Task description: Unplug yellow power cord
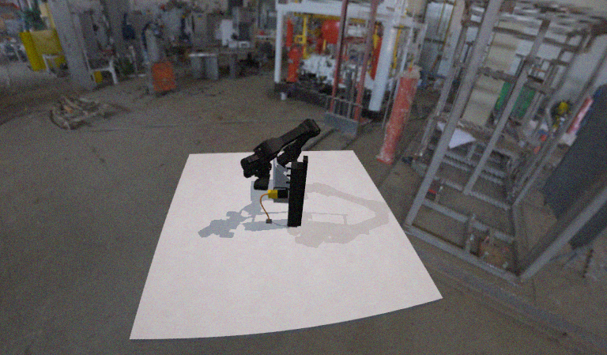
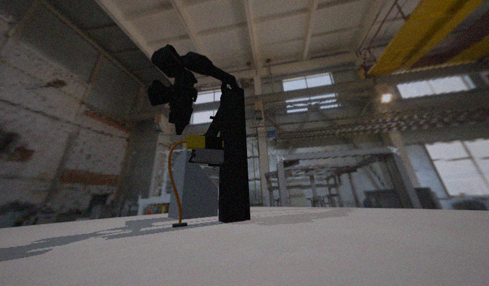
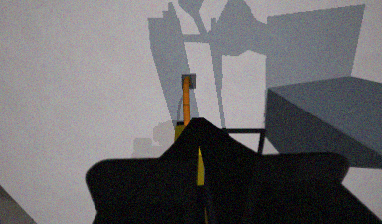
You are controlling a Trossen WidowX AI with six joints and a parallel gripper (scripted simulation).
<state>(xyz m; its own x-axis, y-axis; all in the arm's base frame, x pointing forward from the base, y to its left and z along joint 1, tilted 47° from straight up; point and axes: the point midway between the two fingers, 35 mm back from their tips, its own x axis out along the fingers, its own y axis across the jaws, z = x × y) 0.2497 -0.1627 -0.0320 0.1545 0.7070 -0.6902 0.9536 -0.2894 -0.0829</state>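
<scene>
The yellow plug (image 1: 272,194) (image 2: 195,142) (image 3: 179,132) lies level, its free end toward the cord. A black block (image 1: 282,194) (image 2: 213,143), apparently the power strip, adjoins its other end; I cannot tell whether the prongs sit in it. The orange-yellow cord (image 1: 262,205) (image 2: 172,174) (image 3: 186,105) curves from the plug down to a small dark anchor (image 1: 268,220) (image 2: 179,225) (image 3: 193,81). My gripper (image 1: 261,186) (image 2: 178,133) (image 3: 197,123) is shut and empty, just above the plug's cord end. In the wrist view the fingers hide most of the plug and the strip.
A tall black post (image 1: 296,199) (image 2: 234,160) stands beside the strip. A grey piece (image 2: 207,156) lies under the plug and strip. A large blue-grey block (image 2: 196,192) (image 3: 323,114) stands behind them. A thin black bar (image 3: 244,130) shows right of the fingers in the wrist view.
</scene>
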